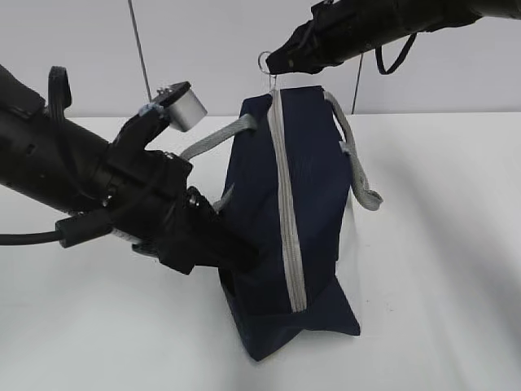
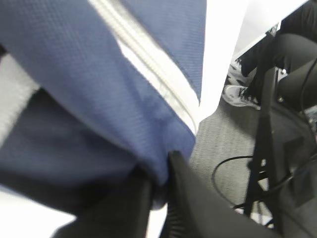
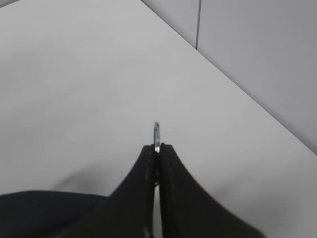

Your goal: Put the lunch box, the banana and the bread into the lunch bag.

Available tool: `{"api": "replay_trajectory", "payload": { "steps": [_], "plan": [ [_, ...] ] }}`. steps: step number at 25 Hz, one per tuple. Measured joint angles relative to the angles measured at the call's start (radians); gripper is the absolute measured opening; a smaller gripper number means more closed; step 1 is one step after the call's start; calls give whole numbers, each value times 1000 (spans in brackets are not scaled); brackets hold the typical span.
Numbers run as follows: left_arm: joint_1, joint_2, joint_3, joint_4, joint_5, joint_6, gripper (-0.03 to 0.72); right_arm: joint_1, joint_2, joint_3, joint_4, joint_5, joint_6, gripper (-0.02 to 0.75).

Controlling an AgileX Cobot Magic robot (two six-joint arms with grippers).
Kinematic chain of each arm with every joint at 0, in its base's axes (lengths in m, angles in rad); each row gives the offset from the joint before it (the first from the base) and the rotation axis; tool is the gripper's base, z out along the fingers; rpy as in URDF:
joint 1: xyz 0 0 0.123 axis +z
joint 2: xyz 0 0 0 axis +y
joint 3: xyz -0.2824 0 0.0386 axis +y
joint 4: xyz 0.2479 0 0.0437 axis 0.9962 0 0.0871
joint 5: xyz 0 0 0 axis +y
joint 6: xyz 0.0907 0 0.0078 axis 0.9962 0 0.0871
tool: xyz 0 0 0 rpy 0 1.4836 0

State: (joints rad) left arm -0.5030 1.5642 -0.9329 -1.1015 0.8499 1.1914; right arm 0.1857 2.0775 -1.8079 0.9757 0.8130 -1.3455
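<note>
One lunch bag (image 1: 285, 236), two grippers, one table (image 1: 440, 244), and that's the whole count. No lunch box, banana or bread showing in any view.

The bag is navy fabric, standing tipped in the middle of the white table, its base at about 6 o'clock and its top pulled up toward 12. A grey zipper (image 1: 286, 212) runs down the face in one straight closed-looking line from top to near the bottom. Two grey webbing handles: one (image 1: 218, 138) flopped out toward 10 o'clock, the other (image 1: 354, 159) looping down the 3 o'clock side. The fabric looks slack and a bit crumpled near the bottom corner at 5 o'clock.

The right gripper (image 1: 271, 65) comes in from 1 o'clock above the bag, and its jaws are pressed together on the metal ring pull (image 3: 156, 135); the wrist view shows the thin ring poking up from between the two black tips.

The left gripper (image 2: 159, 191) comes in from 9 o'clock, low against the bag's lower left side. From its wrist view, a fold of navy fabric sits between the two black fingers (image 2: 190, 198), with a narrow gap between them. Can't honestly say whether it's really gripping or just resting around the cloth.

Room-wise: the table is bare white to 3 o'clock and 6 o'clock of the bag, and its back edge meets the grey wall (image 1: 456, 81) right behind the bag's top. The left wrist view also catches the table edge with floor and cables (image 2: 237, 173) past it.
</note>
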Motion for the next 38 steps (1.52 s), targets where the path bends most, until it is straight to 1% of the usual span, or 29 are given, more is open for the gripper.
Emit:
{"api": "replay_trajectory", "payload": {
  "steps": [2,4,5,6,8,11,13,16,19,23,31,36,38],
  "plan": [
    [9,-2,0,6,19,-63,261,-2,0,-15,-8,37,0,-16],
    [37,-12,-2,8,59,-127,414,-4,0,-24,-19,67,0,-16],
    [57,-23,-2,8,82,-158,473,-4,0,-26,-26,77,0,-16],
    [75,-37,-2,8,107,-185,510,-4,0,-26,-30,85,0,-16],
    [119,-74,-2,0,143,-249,537,-4,0,-26,-43,99,0,-16],
    [170,-149,-2,-27,150,-339,541,-6,0,-28,-54,101,0,-16],
    [190,-195,-3,-61,104,-403,539,-5,0,-28,-56,102,0,-16],
    [196,-212,-22,-90,-6,-497,539,-5,0,-28,-56,102,0,-16],
    [198,-176,-62,-105,-97,-548,539,-5,0,-28,-58,102,2,-16],
    [198,-54,-146,-116,-164,-583,518,-5,0,-28,-60,103,2,-16],
    [199,210,-327,-131,-197,-607,498,-5,0,-28,-60,113,2,-16],
    [199,279,-385,-178,-205,-607,497,-5,0,-28,-60,114,2,-16],
    [196,288,-393,-189,-207,-607,485,-5,0,-28,-60,114,2,-16]
  ]
}}
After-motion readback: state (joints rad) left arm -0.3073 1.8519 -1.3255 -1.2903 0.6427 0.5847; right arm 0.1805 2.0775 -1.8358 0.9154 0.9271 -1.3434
